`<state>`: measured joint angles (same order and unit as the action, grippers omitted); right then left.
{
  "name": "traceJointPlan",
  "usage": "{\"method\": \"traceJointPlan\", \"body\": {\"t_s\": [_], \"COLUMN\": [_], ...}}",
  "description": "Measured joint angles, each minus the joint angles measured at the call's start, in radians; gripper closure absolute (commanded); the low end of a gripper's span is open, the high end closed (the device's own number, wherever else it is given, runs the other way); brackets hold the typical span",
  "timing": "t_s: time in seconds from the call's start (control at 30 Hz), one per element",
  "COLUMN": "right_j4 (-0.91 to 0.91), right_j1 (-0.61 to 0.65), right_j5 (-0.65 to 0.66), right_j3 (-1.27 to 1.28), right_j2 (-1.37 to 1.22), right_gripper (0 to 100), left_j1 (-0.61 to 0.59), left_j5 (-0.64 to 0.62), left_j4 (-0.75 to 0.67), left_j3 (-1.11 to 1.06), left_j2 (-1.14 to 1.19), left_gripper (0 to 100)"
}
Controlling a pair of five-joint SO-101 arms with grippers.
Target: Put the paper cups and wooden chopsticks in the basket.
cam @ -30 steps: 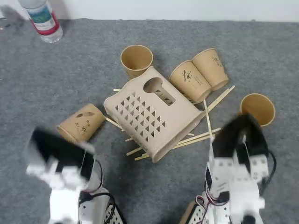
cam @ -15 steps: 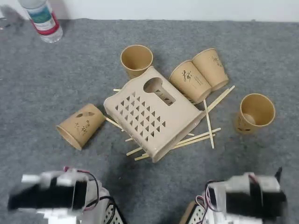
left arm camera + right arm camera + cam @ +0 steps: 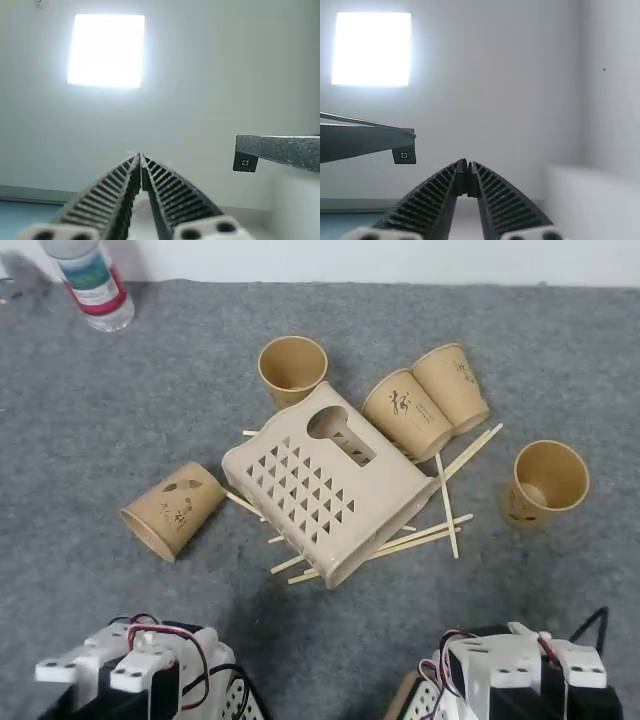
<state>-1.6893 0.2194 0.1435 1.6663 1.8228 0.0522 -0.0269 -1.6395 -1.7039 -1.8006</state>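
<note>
Paper cups (image 3: 408,412) lie scattered round the basket (image 3: 390,480), which is tipped over at the middle of the grey mat (image 3: 80,410) with a perforated wall facing up. From the basket, one upright cup (image 3: 292,365) stands just beside it at 12 o'clock. Two cups lie on their sides, touching each other, at 1 to 2 o'clock. Another upright cup (image 3: 548,480) stands apart at 3 o'clock, and a toppled cup (image 3: 172,508) lies at 9 o'clock. Wooden chopsticks (image 3: 420,536) poke out from under the basket, mostly toward 2 and 5 o'clock. A water bottle (image 3: 92,275) stands far off at 11 o'clock. The arm bases sit at the mat's 5 and 7 o'clock edge. The left claw (image 3: 140,162) and right claw (image 3: 468,172) each have their toothed jaws pressed together on nothing, pointing at a pale surface with a bright light panel (image 3: 106,50).
</note>
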Motion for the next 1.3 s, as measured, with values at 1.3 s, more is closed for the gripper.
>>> {"method": "traceJointPlan", "body": {"t_s": [1.3], "right_j4": [0.12], "right_j1": [0.0], "right_j5": [0.0], "right_j3": [0.0], "right_j2": [0.0], "right_gripper": [99.1], "left_j1": [0.0], "left_j5": [0.005], "left_j4": [0.471], "left_j3": [0.0], "left_j2": [0.0], "left_gripper": [99]}}
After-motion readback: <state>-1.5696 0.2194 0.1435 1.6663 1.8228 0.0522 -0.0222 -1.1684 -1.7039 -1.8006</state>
